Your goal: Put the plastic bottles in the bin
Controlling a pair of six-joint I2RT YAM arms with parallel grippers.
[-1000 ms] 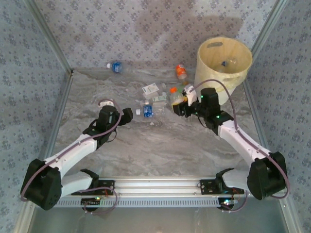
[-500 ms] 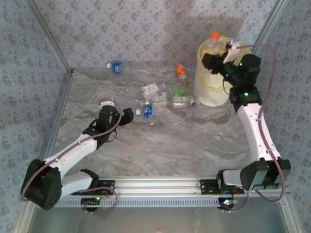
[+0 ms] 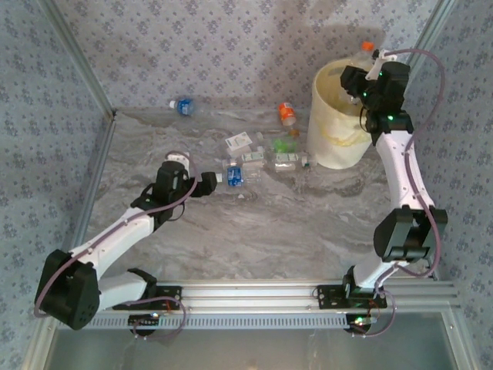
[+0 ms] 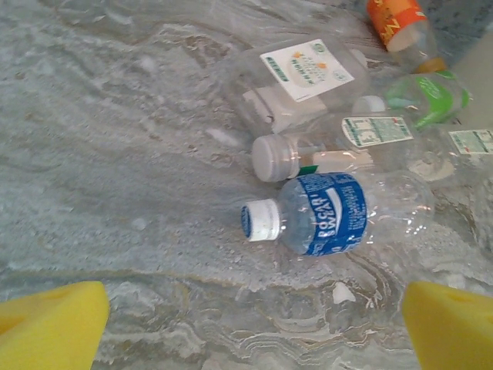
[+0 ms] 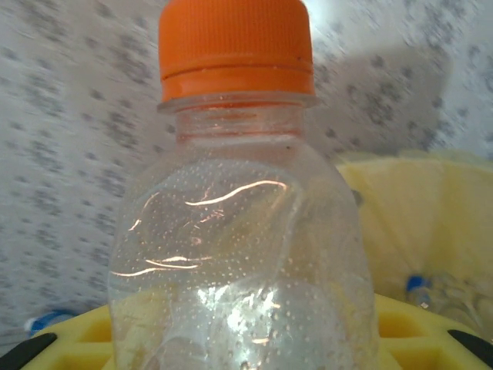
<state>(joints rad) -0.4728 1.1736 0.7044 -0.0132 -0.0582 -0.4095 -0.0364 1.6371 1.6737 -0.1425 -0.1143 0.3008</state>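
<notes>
1. Counted: two arms, one bin [image 3: 333,140] and nine plastic bottles, with seven loose on the table, one aloft and one inside the bin.
2. At the table's far right corner, right gripper [image 3: 359,68] clamped on the orange-capped bottle [image 5: 235,231], held upright just above the bin's rim.
3. Low inside the bin, past the held bottle: a blue-capped bottle [image 5: 417,287], small and blurred.
4. Near mid-table, left gripper [image 4: 254,312] low over the surface, yellow pads [image 4: 46,327] spread wide, nothing between them.
5. Just ahead of those pads, on its side: a blue-label bottle [image 4: 327,214] with a white cap.
6. Just beside it, a white-capped bottle [image 4: 308,154]. Farther on, a white-label bottle [image 4: 300,77], a green-label bottle [image 4: 427,94], an orange-label bottle [image 4: 397,19] and a sixth bottle [image 4: 470,146], cut off at the right edge.
7. Seventh, a lone blue bottle [image 3: 182,105], by the far wall, well apart from the cluster.
8. Surface: grey tabletop [image 3: 254,231] with marble-like veining. On three sides, walls [image 3: 192,46] in a pale blue-grey floral pattern. Along the near edge, a metal rail [image 3: 254,291].
9. Bottles of thin clear plastic, most dented or crushed, the held one beaded inside with fine droplets.
10. Bin round, pale cream-yellow, translucent, far larger than any bottle.
</notes>
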